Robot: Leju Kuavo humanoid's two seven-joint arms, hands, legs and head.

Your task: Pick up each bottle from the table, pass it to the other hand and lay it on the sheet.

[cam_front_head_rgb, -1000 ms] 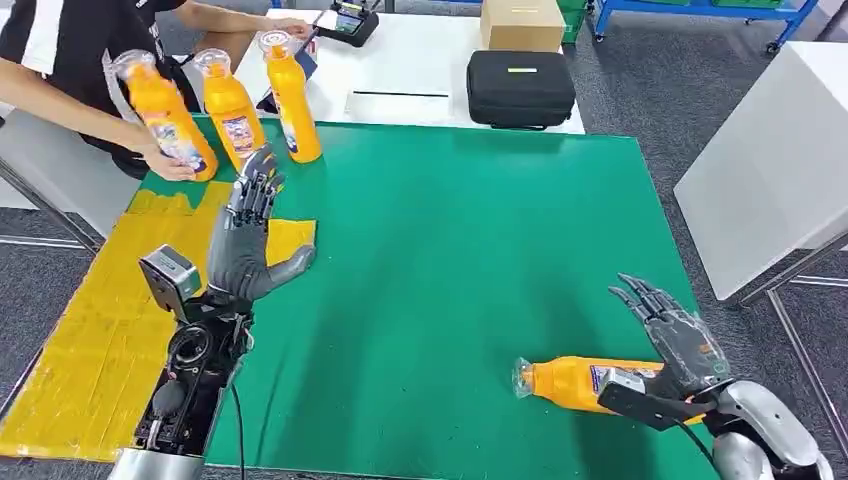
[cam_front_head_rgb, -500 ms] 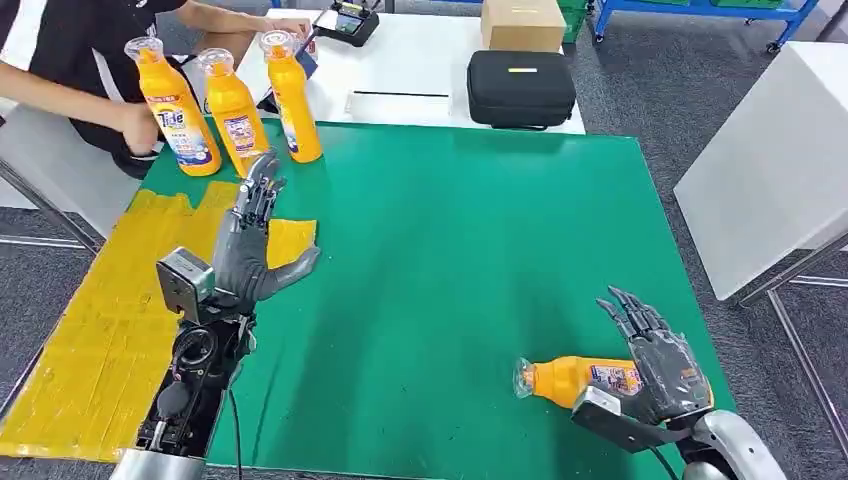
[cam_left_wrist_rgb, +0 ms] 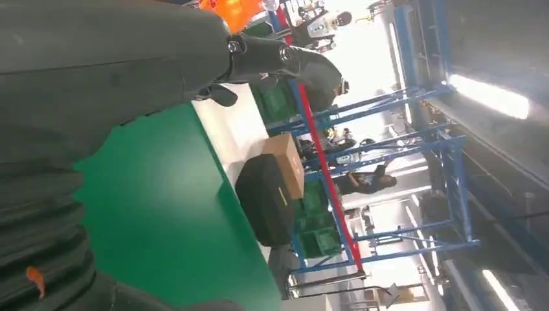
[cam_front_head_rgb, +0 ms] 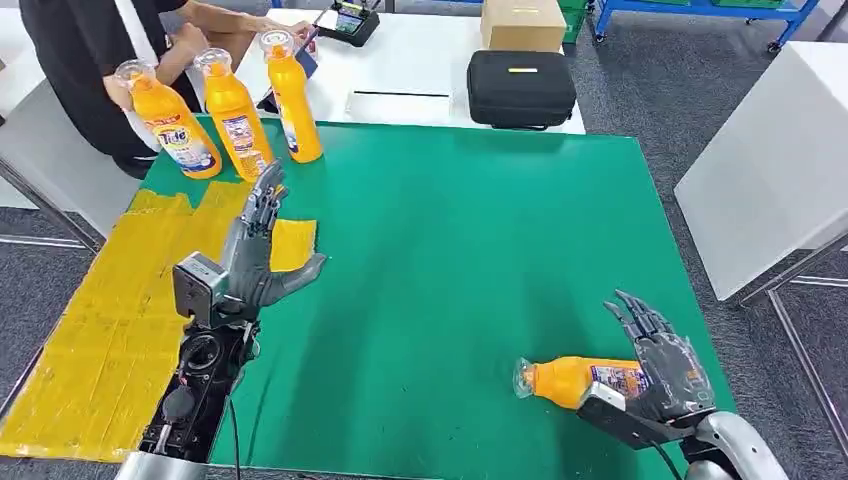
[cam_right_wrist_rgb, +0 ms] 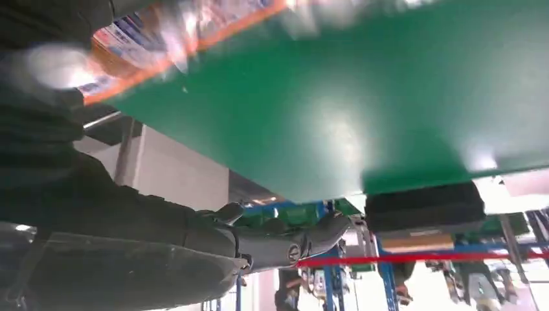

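From head view: R hand (cam_front_head_rgb: 668,370) w/ fingers spread rests over lying bottle (cam_front_head_rgb: 570,379) on green sheet (cam_front_head_rgb: 470,260); L hand (cam_front_head_rgb: 253,255) open, holding nothing. L wrist view: fingers (cam_left_wrist_rgb: 285,58) apart above sheet. R wrist view: bottle blurred beside hand.

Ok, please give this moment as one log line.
left robot hand: open, over table | right robot hand: open beside lying bottle

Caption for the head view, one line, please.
Right hand open beside a bottle lying on the green sheet; left hand open; a person sits behind three upright bottles.
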